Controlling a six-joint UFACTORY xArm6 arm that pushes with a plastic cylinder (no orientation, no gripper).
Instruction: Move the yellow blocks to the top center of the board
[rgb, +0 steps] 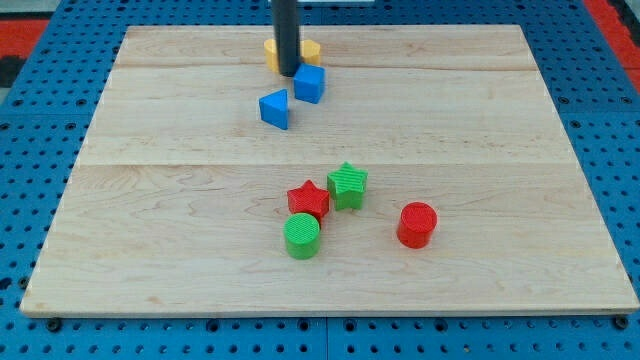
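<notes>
going from the view's left, a blue triangle block sits on the pale wooden table near the top middle. just right of it and a bit higher is a blue cube block. my tip touches down right beside that cube, at its upper left. behind the dark rod sit the yellow blocks, at the top center edge; their shapes are hidden. there are no fingers here, only the rod. lower down are a green round block, a red star block, a green star block, and a red round block.
</notes>
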